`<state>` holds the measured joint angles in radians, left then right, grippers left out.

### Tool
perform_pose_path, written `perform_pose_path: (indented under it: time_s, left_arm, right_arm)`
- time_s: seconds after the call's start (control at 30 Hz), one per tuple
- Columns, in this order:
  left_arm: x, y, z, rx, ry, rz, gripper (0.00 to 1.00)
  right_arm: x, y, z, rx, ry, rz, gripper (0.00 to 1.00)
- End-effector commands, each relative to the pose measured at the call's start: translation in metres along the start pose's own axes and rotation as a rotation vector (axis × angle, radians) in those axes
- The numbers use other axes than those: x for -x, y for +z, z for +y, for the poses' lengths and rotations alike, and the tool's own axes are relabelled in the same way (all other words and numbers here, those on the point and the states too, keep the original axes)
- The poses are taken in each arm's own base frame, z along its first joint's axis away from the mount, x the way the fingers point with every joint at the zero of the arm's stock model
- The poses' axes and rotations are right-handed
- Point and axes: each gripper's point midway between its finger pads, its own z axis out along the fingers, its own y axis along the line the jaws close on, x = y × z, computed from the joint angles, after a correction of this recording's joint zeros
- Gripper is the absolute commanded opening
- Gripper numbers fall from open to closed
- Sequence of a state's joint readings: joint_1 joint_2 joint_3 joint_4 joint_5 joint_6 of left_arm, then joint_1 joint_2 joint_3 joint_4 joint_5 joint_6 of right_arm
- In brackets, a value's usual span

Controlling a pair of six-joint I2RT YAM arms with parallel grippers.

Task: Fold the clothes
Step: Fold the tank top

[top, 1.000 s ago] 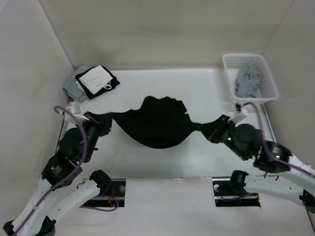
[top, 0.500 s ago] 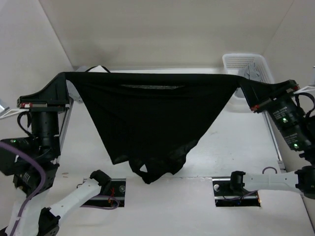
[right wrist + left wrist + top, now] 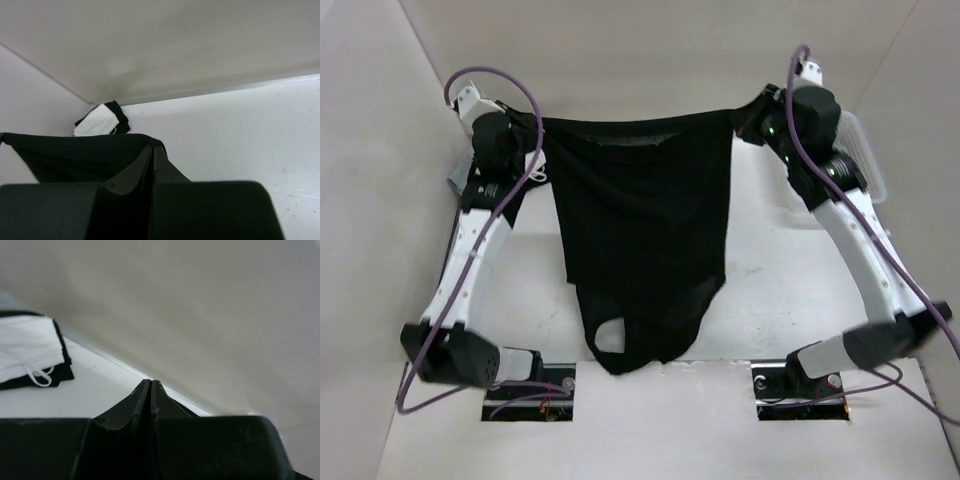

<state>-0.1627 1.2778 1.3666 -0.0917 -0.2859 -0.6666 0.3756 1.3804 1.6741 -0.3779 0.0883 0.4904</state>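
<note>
My left gripper (image 3: 532,138) upper left, my right gripper (image 3: 748,120) upper right, both clamped on black garment (image 3: 645,230) hanging mid-frame

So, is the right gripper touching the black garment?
Touching. The top external view shows the black garment hanging from the right gripper by its top corner; in the right wrist view the fabric runs into the shut jaws.

The right gripper (image 3: 151,150) has its fingers pressed together on the black garment (image 3: 75,152), which stretches leftward. A white-and-black pile (image 3: 100,120) lies in the table's (image 3: 240,130) far corner.
</note>
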Motion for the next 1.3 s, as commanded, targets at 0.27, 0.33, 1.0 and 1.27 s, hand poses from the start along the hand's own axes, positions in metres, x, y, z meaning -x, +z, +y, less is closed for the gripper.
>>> perform_pose_path:
  time_s: [0.27, 0.33, 1.0, 1.27]
  left_arm:
    - [0.134, 0.012, -0.088, -0.284, -0.142, -0.165, 0.03]
    - [0.140, 0.009, -0.092, -0.315, -0.154, -0.159, 0.03]
    - [-0.182, -0.150, 0.123, -0.059, -0.176, 0.372, 0.06]
    - [-0.227, -0.230, 0.154, 0.031, -0.215, 0.583, 0.05]
  right_arm:
    - [0.137, 0.005, 0.064, 0.203, 0.047, -0.192, 0.02]
    - [0.137, -0.002, 0.065, 0.203, 0.043, -0.191, 0.02]
    - [-0.264, -0.132, -0.084, -0.034, 0.246, 0.314, 0.01]
    - [-0.382, -0.236, -0.073, -0.001, 0.315, 0.708, 0.00]
